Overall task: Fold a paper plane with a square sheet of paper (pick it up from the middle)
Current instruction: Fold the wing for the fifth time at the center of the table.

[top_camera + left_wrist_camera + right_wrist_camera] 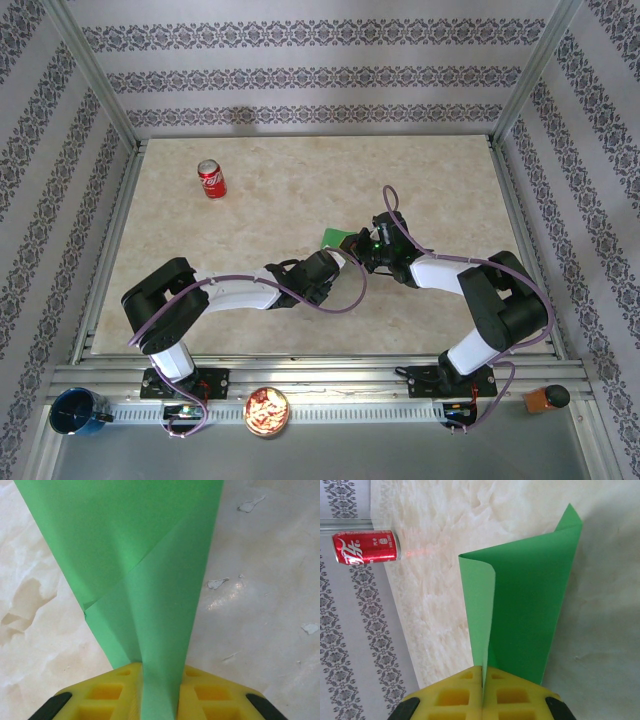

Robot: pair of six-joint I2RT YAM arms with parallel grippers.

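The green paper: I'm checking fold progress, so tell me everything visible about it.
The green paper is thin, plain, bright and unmarked, and partly folded. The left wrist view shows a diagonal flap edge across it. The right wrist view shows a doubled layer with a rounded, uncreased bend. It sits near the middle of the table, apparently lifted, pinched by the right gripper only, with the left gripper part open around it.

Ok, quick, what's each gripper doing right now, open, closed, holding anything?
Left gripper: part open around the folded green paper, not gripping it.
Right gripper: closed, pinching the same green paper.
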